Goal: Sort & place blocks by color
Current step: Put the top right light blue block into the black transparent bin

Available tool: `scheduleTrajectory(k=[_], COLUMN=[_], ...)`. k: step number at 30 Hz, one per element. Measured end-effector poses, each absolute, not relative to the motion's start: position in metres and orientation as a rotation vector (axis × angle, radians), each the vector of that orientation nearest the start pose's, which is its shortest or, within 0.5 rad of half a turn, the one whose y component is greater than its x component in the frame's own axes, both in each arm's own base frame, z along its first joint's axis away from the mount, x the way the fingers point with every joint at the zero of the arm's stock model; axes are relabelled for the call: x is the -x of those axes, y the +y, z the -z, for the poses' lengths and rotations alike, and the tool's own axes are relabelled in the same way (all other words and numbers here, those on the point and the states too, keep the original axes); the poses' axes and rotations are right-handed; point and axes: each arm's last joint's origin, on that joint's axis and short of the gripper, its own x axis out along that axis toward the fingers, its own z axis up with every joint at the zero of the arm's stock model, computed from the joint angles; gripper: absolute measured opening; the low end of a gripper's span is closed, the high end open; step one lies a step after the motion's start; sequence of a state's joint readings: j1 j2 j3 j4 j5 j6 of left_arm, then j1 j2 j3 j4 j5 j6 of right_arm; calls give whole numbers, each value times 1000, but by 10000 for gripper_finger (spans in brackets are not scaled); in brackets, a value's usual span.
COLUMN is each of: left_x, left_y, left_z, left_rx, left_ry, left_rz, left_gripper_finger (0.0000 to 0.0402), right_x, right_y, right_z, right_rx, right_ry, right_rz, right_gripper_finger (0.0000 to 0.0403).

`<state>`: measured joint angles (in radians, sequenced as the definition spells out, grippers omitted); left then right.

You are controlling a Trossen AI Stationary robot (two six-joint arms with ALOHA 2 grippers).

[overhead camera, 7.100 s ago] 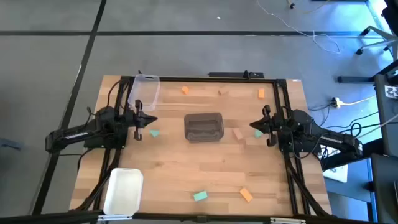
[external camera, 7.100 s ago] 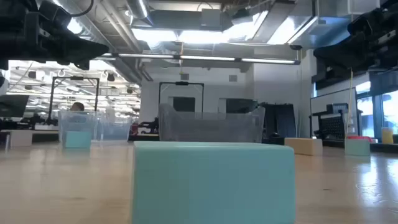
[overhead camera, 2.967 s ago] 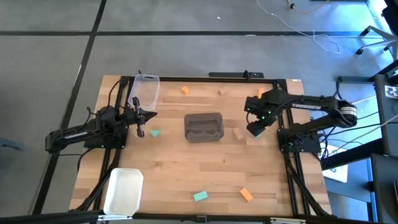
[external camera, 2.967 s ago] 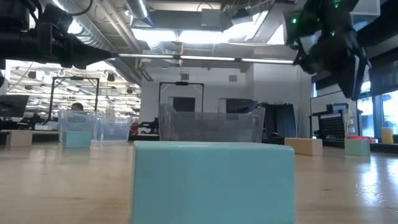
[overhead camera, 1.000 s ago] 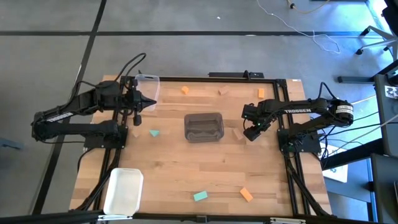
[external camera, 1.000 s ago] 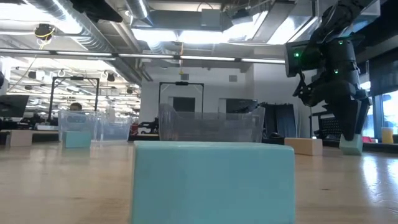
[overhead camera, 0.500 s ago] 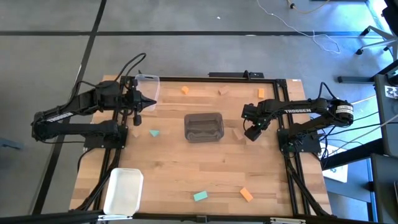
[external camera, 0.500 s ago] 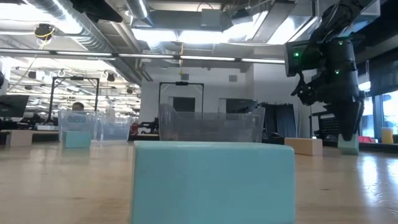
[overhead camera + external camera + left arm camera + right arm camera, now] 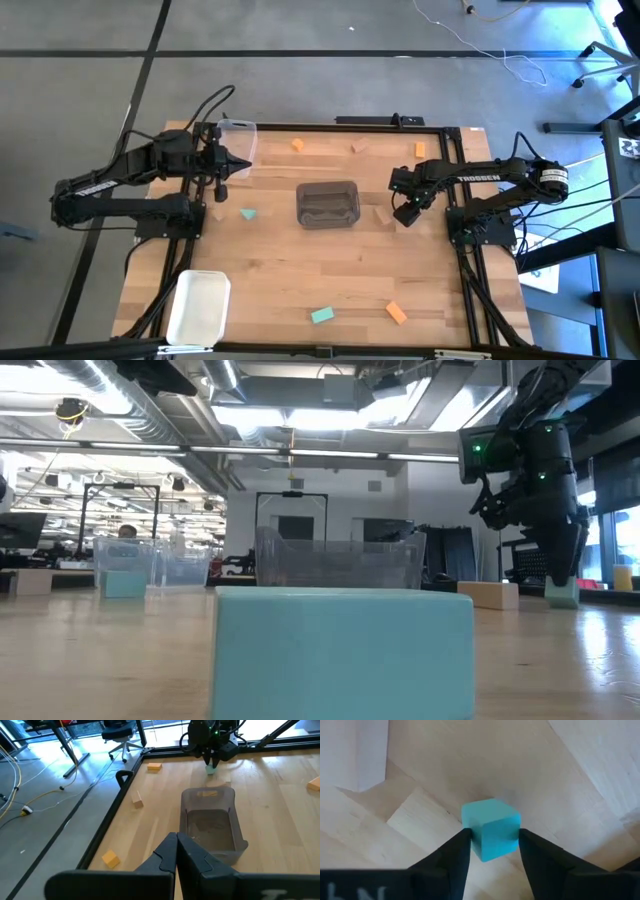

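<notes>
- While the right claw [image 9: 490, 851] stood just right of the grey bin [image 9: 327, 203], its fingers [image 9: 451, 855] pressed both sides of a teal block [image 9: 491, 834] at the table [image 9: 300, 290].
- Left claw [image 9: 243, 166] hung up-left of the bin, pinched shut, empty.
- Other blocks lay around the bin: a tan block [image 9: 382, 214] just right, an orange block [image 9: 297, 146] above.

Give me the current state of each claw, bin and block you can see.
Right claw: closed on teal block, at the table.
Left claw: shut, empty, raised.
Grey bin: upright, empty.
Clear bin: upright at table edge.
White bin: contents not visible.
Other blocks: loose on table, unsorted.
</notes>
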<state>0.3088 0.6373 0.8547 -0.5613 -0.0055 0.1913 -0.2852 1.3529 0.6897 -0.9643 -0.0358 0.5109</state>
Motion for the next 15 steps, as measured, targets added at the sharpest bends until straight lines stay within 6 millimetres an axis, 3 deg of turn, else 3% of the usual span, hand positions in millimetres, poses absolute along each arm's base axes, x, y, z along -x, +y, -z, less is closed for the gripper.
scheduleTrajectory(k=[9,15], left_x=[-119,-119], left_y=[38,38], left_z=[-339,-339], left_rx=[-135,-135], left_ry=[370,369], left_rz=[-277,-278], left_gripper_finger=[0,0], right_x=[-182,-188], right_y=[-48,-52], right_z=[-164,-174], right_rx=[-745,-696], right_ry=[1564,1518], right_rz=[462,541], right_gripper_finger=[168,168])
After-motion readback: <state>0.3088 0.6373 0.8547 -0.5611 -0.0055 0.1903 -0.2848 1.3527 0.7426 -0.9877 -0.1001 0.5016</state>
